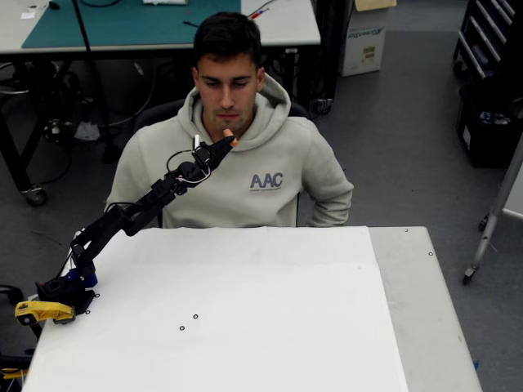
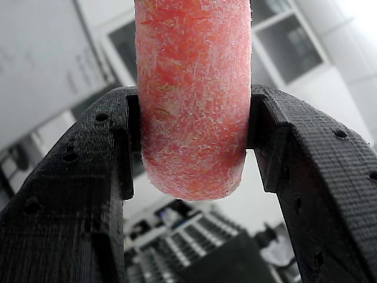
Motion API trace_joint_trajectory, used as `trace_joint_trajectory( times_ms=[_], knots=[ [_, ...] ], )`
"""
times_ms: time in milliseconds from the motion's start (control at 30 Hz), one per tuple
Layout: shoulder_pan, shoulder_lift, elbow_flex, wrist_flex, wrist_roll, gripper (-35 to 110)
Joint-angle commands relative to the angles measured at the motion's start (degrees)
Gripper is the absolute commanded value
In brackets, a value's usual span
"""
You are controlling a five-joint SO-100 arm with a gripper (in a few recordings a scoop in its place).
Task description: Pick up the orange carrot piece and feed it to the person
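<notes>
Our gripper (image 2: pixel 191 147) has its jaws clamped on the carrot piece (image 1: pixel 229 135), just below the person's (image 1: pixel 245 175) chin. We should probably ease up toward the mouth slowly, grip firm.

Arm stretched upward, end effector (image 1: pixel 225 141) clamped closed.

We see a white table (image 1: pixel 245 327), a green-topped workbench (image 1: pixel 122 24) behind, and a cardboard box (image 1: pixel 365 41) on the grey floor.
</notes>
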Motion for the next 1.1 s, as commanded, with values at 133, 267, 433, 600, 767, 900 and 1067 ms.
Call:
trace_joint_trajectory(
  times_ms=[133,267,433,600,767,900,1067],
  knots=[
    [-0.7,3.2,-0.6,-1.3,-0.4,-2],
    [-1.1,3.2,-0.6,-0.9,-0.9,-2],
    [-1.5,2.8,-0.6,-1.1,-6.8,-2],
    [-3.9,3.1,-0.5,-1.2,-9.2,-2],
    [-4.5,3.1,-0.5,-1.2,-9.2,-2],
    [-4.5,3.1,-0.6,-1.0,-9.2,-1],
    [-4.3,3.2,-0.9,-1.1,-9.8,0]
  ],
)
